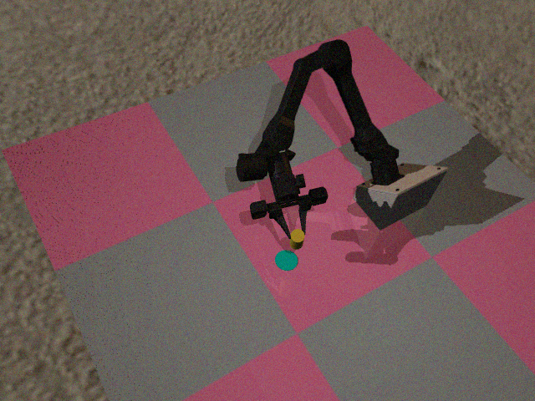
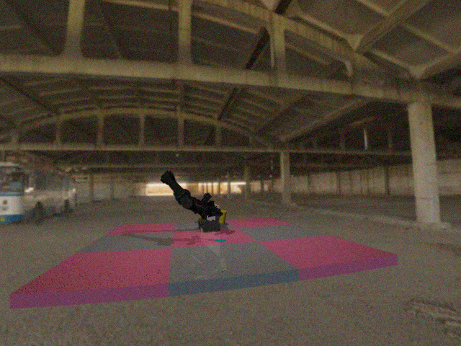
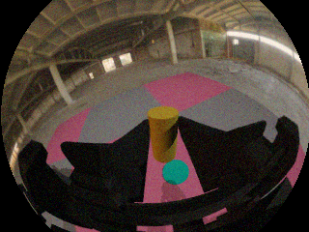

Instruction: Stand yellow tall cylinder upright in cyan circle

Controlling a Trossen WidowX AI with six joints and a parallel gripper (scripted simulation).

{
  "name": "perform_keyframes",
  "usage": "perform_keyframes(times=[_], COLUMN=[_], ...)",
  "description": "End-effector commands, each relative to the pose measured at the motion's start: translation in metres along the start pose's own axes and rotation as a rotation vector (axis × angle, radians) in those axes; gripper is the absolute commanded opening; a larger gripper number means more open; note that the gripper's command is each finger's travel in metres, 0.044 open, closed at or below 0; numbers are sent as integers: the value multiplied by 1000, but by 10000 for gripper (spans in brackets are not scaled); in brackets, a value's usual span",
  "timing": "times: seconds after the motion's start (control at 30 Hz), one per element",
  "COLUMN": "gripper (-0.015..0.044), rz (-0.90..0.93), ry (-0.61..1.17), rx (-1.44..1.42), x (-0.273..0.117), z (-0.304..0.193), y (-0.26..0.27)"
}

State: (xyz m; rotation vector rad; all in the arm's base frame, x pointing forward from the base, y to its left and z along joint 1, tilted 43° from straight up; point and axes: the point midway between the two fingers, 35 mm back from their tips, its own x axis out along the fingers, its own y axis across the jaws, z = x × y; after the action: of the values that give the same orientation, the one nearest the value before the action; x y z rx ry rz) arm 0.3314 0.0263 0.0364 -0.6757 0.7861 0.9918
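Yellow tall cylinder (image 1: 297, 238) clamped near upright between the fingertips of the gripper (image 1: 295, 234), lifted off the floor. Cyan circle (image 1: 286, 260) just beyond the tips. Best carried forward, kept vertical, lowered centred before letting go.

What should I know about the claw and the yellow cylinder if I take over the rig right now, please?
Claw: shut on the yellow cylinder, held clear of the floor.
Cylinder: roughly upright in the grip, beside the cyan circle, not over it.
Done: picked up and turned up from lying.
Left: move over the circle, lower it until it stands inside, open the claw, withdraw.
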Motion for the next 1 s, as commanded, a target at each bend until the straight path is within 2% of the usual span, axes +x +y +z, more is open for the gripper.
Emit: perform_keyframes(times=[0.0,0.97], gripper=[105,105], rz=[-13,-101], ry=[-30,-189], rx=[-20,-122], x=[-3,-20], z=[2,7], y=[0,0])
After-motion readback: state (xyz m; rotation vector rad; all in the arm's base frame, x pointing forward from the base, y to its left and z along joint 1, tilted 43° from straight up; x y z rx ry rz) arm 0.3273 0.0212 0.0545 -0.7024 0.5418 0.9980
